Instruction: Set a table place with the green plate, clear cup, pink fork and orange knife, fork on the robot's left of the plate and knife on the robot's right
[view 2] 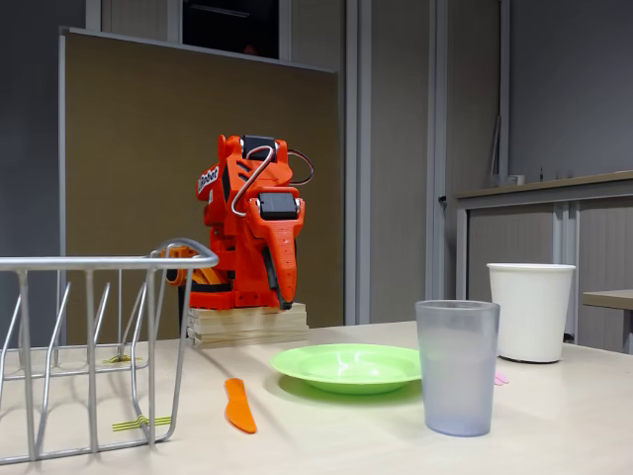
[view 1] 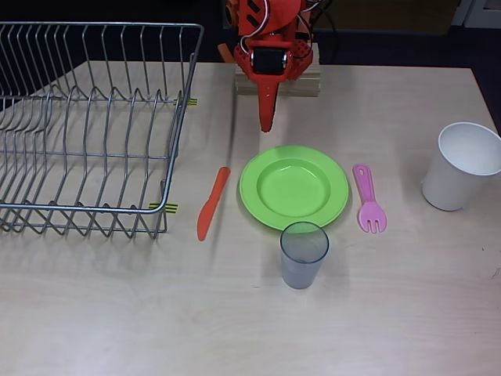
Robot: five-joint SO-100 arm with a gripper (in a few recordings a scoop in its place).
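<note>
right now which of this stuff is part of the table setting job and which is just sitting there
Part of the job:
green plate
clear cup
pink fork
orange knife

Just lying about:
wire dish rack
white cup
wooden block under the arm's base

Plate (view 2: 348, 367) at table centre; knife (view 2: 237, 405) at its 8 o'clock, cup (view 2: 456, 367) at 6 o'clock. Gripper (view 2: 273, 280) folded down, fingers together, holding nothing.
</note>
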